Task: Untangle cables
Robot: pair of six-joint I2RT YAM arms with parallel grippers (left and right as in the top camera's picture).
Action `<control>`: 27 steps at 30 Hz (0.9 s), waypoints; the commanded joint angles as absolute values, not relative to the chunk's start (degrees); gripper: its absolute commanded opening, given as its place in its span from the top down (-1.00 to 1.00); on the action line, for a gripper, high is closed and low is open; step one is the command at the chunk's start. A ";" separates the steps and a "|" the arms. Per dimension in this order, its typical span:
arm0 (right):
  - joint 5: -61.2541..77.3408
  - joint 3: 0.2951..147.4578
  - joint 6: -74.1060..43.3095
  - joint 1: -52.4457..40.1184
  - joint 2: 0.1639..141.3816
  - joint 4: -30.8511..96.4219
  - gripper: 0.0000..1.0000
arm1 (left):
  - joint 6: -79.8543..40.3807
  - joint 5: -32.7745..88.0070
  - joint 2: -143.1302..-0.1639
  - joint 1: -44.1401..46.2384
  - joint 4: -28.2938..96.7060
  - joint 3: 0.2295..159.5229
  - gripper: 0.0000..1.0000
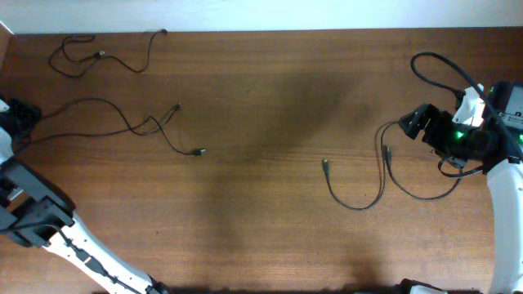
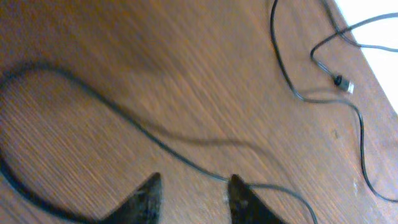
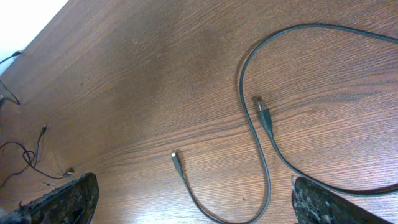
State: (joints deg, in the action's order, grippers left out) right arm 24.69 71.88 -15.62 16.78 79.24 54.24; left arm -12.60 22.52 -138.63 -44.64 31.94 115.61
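The cables (image 1: 149, 122) lie as separate strands on the desk (image 1: 261, 98), two near its left edge and one by its right edge. The left claw (image 2: 194, 186) is partly open, and a strand seemingly crosses between its fingertips. The right claw (image 3: 199, 208) gapes wide.

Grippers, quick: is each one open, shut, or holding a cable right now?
Left gripper: partly open, thin black cable lying between its jaws, not pinched.
Right gripper: wide open, holding nothing.
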 commanded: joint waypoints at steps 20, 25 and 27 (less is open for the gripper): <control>24.14 72.16 -15.00 16.47 79.24 54.24 -0.97 | -23.03 5.23 -129.54 -14.57 59.99 109.54 -0.98; 24.14 72.16 -15.00 16.47 79.24 54.24 -0.97 | -32.71 -3.97 -129.54 -11.29 60.01 107.39 -0.99; 24.14 72.16 -15.00 16.47 79.24 54.24 -0.97 | -36.05 -4.56 -129.54 -11.00 58.24 105.78 -0.98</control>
State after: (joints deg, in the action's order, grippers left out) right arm 24.69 71.88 -15.62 16.78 79.24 54.24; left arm -26.87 1.80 -129.32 -11.31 59.83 108.22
